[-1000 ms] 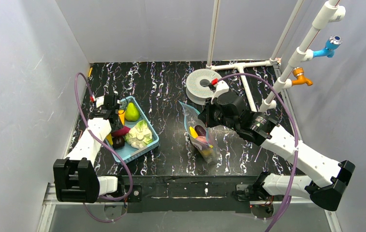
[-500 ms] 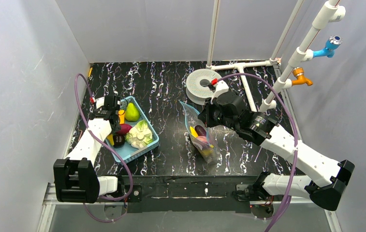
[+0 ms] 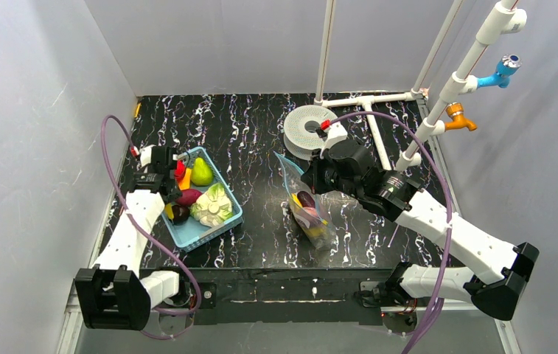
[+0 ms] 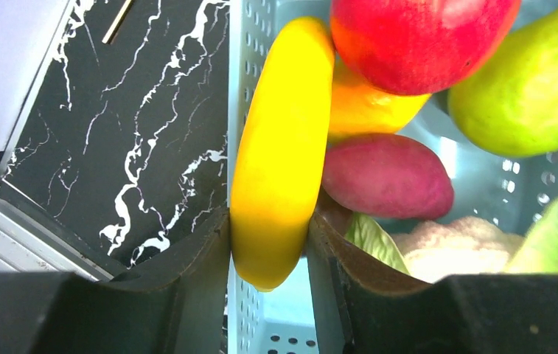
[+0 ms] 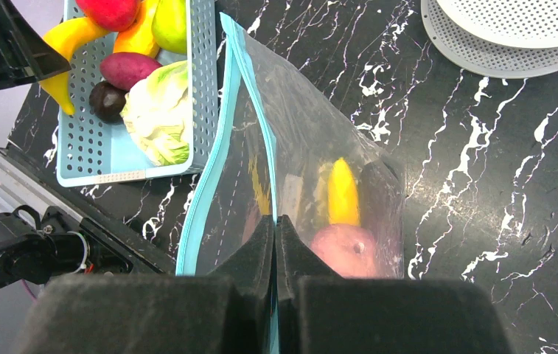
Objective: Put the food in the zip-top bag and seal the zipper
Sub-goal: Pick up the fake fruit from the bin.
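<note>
From above, some food (image 3: pixel 307 210) already sits in the zip-top bag (image 3: pixel 290 175), but more lies in the blue basket (image 3: pixel 220 227), and the bag's mouth is open. In the left wrist view, the left gripper (image 4: pixel 268 221) squeezes the yellow banana (image 4: pixel 279 133) between its jaws. In the right wrist view, the right gripper (image 5: pixel 274 225) pinches the bag's edge, jaws tight together, and the zipper (image 5: pixel 219 144) runs just beside them.

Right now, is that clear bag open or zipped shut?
Open: the zip-top bag has its two light-blue zipper edges apart in the right wrist view; the right pincer pinches one edge.
</note>
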`<action>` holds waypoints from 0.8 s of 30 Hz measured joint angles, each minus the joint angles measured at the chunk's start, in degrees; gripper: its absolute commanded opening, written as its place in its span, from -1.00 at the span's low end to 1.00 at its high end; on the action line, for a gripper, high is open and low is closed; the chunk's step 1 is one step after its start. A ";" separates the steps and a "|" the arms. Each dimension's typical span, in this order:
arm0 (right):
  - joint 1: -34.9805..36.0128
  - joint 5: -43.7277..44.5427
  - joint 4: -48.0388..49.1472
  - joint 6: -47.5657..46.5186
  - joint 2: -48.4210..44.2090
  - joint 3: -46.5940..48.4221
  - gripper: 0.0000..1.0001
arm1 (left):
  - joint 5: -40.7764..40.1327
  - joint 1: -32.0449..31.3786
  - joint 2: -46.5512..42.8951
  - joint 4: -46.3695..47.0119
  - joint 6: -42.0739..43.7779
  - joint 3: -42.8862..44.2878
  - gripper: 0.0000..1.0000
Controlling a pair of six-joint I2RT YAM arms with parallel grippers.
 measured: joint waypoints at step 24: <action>0.00 -1.20 0.13 0.00 0.22 0.00 -0.97 | 43.95 -1.62 -10.67 -6.99 -13.97 15.47 -1.00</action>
